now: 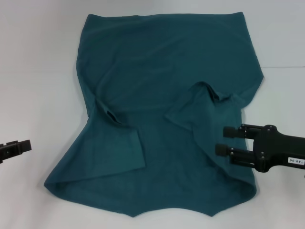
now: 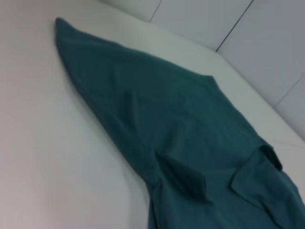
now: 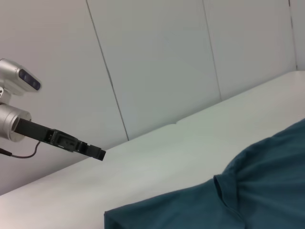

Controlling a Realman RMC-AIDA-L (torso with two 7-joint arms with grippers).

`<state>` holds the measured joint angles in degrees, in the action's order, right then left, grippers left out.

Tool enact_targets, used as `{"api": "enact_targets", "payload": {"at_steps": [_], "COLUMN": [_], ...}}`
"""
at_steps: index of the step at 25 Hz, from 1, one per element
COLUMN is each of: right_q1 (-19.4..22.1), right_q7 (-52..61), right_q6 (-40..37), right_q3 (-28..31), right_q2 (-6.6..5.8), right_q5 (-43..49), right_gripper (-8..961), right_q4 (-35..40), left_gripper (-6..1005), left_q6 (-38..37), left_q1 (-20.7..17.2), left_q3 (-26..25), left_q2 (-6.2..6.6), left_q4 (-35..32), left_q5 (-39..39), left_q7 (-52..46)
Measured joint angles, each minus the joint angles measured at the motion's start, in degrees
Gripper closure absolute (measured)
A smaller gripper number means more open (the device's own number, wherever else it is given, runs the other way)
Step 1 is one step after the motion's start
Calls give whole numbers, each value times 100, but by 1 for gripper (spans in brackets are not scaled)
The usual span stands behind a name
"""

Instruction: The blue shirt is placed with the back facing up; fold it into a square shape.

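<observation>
The blue shirt [image 1: 162,71] lies spread on the white table [image 1: 33,71], with both short sleeves folded inward over its body. My right gripper [image 1: 223,139] hovers over the shirt's right side near the shoulder, open, with nothing between its fingers. My left gripper [image 1: 24,147] sits off the shirt, over bare table at the left edge of the head view. The left wrist view looks along the shirt [image 2: 181,129] from its left side. In the right wrist view a part of the shirt [image 3: 248,200] shows, and the left gripper [image 3: 90,150] appears farther off above the table.
Bare white table surrounds the shirt on the left, right and far sides. White wall panels [image 3: 157,62] rise behind the table's far edge. The shirt's neckline reaches close to the near edge of the head view.
</observation>
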<state>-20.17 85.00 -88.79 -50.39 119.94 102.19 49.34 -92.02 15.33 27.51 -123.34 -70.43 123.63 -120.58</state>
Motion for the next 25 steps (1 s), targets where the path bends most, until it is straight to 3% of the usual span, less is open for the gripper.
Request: {"api": "enact_targets", "payload": {"at_steps": [11,18,25], "right_q1": [-25,-265,-612], "right_q7": [-509,-891,-1051], "right_q6": [811,1735,1973], "right_q3": [-91,-486,-460], "right_q2": [8,5,-31], "right_q5": [180,240,248], "right_gripper": [328,328,329], "right_q4": [-382,-650,-867], "left_gripper": [551,549,550], "left_q6": [106,114,104], "left_q1": [779,1213,1393], "left_q3": [153,783,1346], "left_q2": [28,161,215], "left_q4": [48,2,-87], "left_q5": [1266,1873,2694], "left_q7": [-829,-1686,-1998]}}
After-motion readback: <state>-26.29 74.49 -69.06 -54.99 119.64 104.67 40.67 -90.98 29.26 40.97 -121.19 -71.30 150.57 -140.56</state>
